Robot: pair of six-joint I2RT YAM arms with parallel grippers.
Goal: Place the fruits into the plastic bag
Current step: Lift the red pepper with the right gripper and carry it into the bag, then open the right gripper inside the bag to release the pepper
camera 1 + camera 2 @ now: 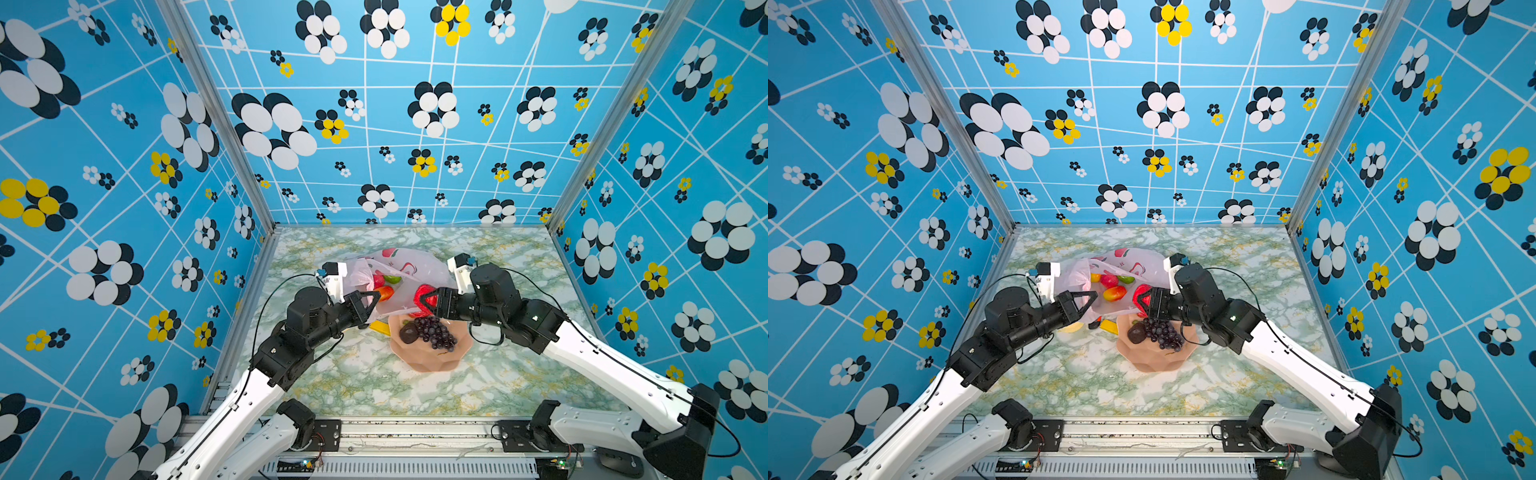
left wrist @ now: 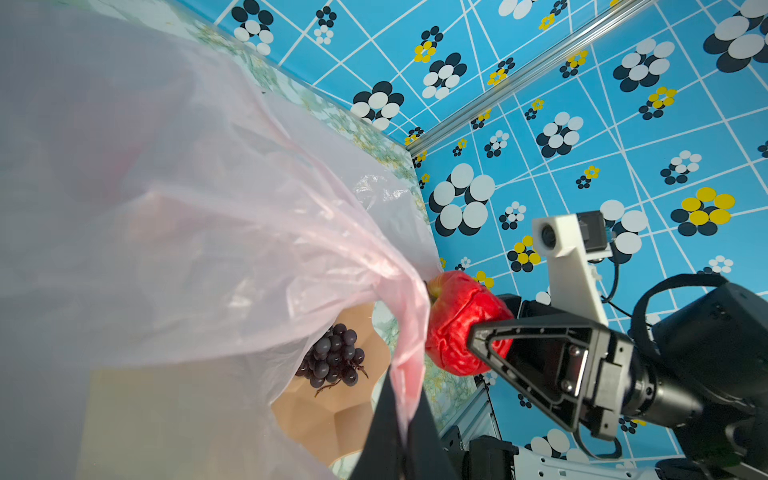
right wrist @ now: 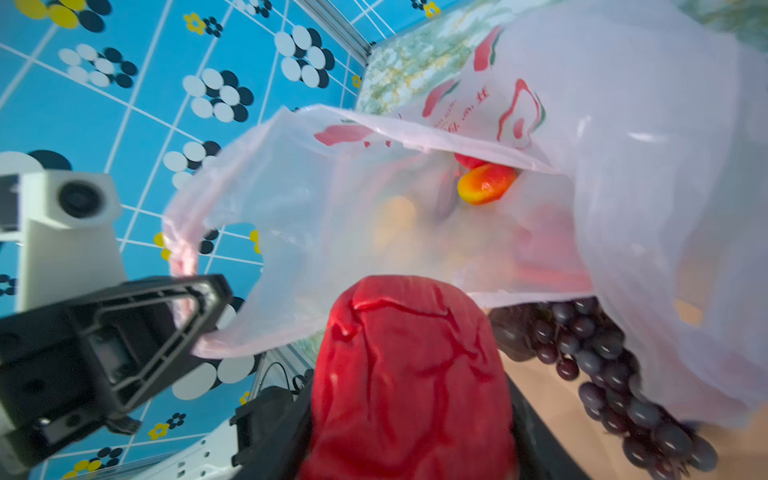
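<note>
- The right gripper (image 1: 422, 302) grasps the red pepper-like fruit (image 2: 459, 328), nose-first at the mouth of the plastic bag (image 1: 401, 259).
- The opening lies straight ahead of it, toward the left gripper (image 1: 376, 296).
- That one is clenched on the bag's rim, holding it open.
- 1 grape bunch (image 1: 436, 332) lies in the bowl (image 1: 432, 363).

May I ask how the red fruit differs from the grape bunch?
The red fruit is one bright wrinkled piece; the grape bunch is a dark purple cluster. The red fruit is clamped in the right gripper by the mouth of the plastic bag; the grape bunch lies in the pink bowl. Both are outside the bag.
</note>
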